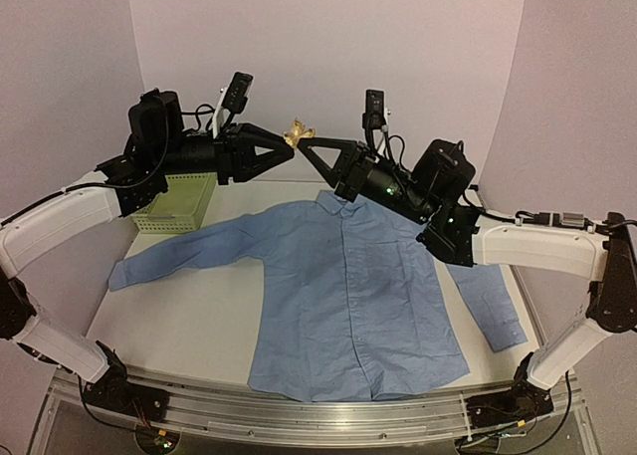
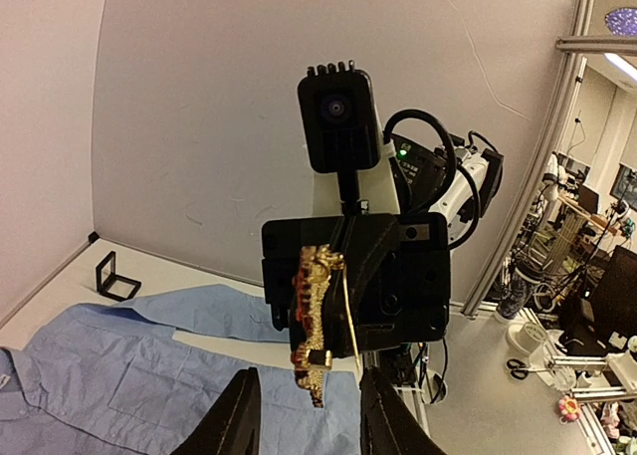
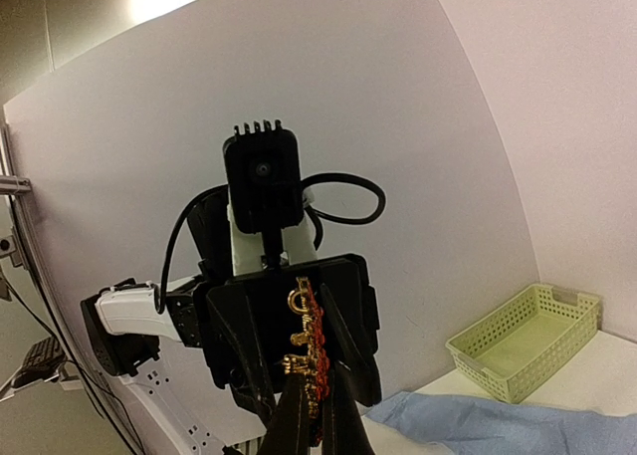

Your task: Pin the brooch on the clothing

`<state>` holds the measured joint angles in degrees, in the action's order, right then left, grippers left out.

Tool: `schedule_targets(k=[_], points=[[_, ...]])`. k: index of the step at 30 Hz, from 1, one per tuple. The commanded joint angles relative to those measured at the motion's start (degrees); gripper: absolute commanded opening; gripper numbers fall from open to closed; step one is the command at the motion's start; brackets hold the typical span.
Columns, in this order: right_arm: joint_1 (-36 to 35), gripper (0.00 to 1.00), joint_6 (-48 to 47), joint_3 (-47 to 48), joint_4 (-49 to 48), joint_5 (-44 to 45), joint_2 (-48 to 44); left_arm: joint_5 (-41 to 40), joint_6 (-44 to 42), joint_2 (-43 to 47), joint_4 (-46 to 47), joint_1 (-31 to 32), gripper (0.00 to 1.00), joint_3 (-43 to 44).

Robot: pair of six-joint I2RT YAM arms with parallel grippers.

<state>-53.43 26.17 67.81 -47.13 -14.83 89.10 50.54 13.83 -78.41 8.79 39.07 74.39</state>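
Note:
The brooch (image 1: 299, 131), a small golden ornament with red on one face, hangs high above the table between my two grippers. My right gripper (image 1: 307, 145) is shut on its lower end; in the right wrist view the two fingers pinch the brooch (image 3: 317, 343) edge-on. My left gripper (image 2: 307, 420) faces it, open, with the fingers apart on either side just below the brooch (image 2: 318, 316). The thin gold pin (image 2: 351, 316) stands swung away from the body. The clothing (image 1: 348, 286), a light blue shirt, lies spread flat on the table below.
A pale green basket (image 1: 179, 201) stands at the back left by the shirt's sleeve, and shows as the basket (image 3: 528, 341) in the right wrist view. A small black square frame (image 2: 116, 276) sits on the table near the back wall.

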Motion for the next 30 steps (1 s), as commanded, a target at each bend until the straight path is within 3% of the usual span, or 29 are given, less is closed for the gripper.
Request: schedule_targets(k=[1, 14, 22, 25, 30], points=[[-0.32, 0.0, -0.05, 1.32, -3.18, -1.13, -0.55, 1.59, -1.03, 0.98, -0.56, 0.09, 0.29, 2.35], [-0.33, 0.0, 0.54, 1.46, -3.14, -1.52, 0.06, 1.7, -0.74, 0.75, 0.26, 0.07, 0.0, 2.9], [-0.3, 0.0, 0.88, -0.51, -3.14, -0.94, 0.32, 2.17, -0.68, 1.21, -1.07, 0.04, 0.0, 3.2], [-0.31, 0.01, 1.4, -0.93, -3.03, -1.34, 1.06, -1.65, -2.27, 0.82, -5.96, 0.06, 0.0, 4.39], [-0.19, 0.35, 1.06, -6.65, -2.02, 2.96, -0.46, -17.53, -13.16, -0.95, -26.67, 0.04, 0.0, 10.11]])
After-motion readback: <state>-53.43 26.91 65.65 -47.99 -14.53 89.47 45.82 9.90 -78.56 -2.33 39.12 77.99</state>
